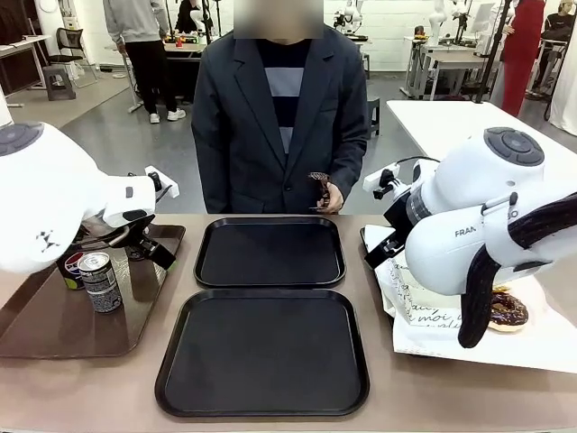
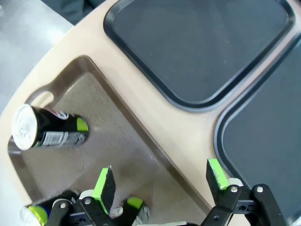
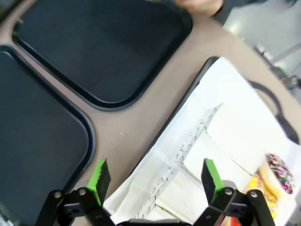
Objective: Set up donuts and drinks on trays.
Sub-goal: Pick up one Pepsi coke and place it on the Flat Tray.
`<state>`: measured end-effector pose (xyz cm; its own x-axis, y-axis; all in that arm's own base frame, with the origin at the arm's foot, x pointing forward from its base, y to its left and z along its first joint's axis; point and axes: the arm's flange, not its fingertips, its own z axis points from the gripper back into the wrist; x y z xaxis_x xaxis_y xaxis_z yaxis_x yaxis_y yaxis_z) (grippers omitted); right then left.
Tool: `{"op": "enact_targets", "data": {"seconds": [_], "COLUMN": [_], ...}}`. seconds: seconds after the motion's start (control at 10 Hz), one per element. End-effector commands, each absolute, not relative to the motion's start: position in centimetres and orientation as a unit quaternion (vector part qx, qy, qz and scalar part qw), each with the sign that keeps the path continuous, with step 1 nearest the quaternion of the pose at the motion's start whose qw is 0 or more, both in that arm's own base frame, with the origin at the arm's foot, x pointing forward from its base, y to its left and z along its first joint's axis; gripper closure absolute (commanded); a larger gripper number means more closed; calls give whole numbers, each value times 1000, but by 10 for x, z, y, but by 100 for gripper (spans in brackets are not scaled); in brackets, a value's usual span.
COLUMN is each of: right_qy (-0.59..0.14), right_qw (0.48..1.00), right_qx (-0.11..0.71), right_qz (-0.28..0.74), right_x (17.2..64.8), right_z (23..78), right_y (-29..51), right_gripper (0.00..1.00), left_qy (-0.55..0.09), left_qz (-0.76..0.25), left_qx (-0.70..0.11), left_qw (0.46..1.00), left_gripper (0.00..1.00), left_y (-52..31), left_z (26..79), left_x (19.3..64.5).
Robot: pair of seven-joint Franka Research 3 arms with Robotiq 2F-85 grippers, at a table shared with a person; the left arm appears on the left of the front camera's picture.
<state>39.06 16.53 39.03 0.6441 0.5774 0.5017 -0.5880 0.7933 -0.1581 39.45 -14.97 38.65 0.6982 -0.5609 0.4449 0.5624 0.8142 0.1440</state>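
Note:
Two black trays lie one behind the other mid-table, the far tray [image 1: 270,253] and the near tray [image 1: 263,352], both bare. At the left, dark cans [image 1: 99,281] stand on a glossy brown tray [image 1: 45,329]. My left gripper [image 2: 160,181] hangs open over that tray's inner edge, with one can [image 2: 47,132] ahead of it and another can [image 2: 134,209] right by its fingers. My right gripper [image 3: 155,176] is open above white paper [image 3: 225,136]. A sprinkled donut [image 3: 277,172] and a yellow donut [image 3: 261,188] lie to its side. A chocolate donut [image 1: 507,311] rests on the paper.
A person in a dark jacket stands at the far edge, one hand [image 1: 326,194] holding a small dark item. My bulky right arm [image 1: 469,225] covers much of the paper-lined tray at the right. Bare tabletop [image 1: 379,298] separates the black trays from it.

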Motion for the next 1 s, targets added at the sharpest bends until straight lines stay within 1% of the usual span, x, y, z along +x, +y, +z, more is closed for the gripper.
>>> {"op": "enact_targets", "data": {"seconds": [0.0,0.1,0.2,0.3,0.4,0.5,0.6,0.7,0.8,0.9], "right_qy": [-228,-199,-153,-115,-76,-81,-120,-120,-90,-109], "right_qw": [924,930,939,941,936,931,941,941,942,949], "right_qx": [5,-4,-31,-41,-55,-84,-34,-34,-55,192], "right_qz": [305,310,308,316,339,347,314,314,320,224], "right_x": [321,291,261,235,213,217,275,275,246,284], "right_z": [432,448,460,468,465,458,491,491,502,501], "right_y": [145,135,127,124,117,112,138,138,129,78], "right_gripper": [0,0,0,0,0,0,0,0,0,0], "left_qy": [-197,-171,-139,-113,-104,-133,-109,-109,-109,-129], "left_qz": [-342,-359,-377,-391,-391,-372,-376,-376,-381,-297], "left_qx": [23,35,35,36,34,61,38,38,45,-155], "left_qw": [918,917,915,913,914,916,919,919,917,933], "left_gripper": [0,0,0,0,0,0,0,0,0,0], "left_y": [-135,-132,-129,-126,-127,-127,-142,-142,-142,-107], "left_z": [440,451,455,459,453,449,480,480,490,485], "left_x": [330,302,281,270,250,248,291,291,278,310]}}
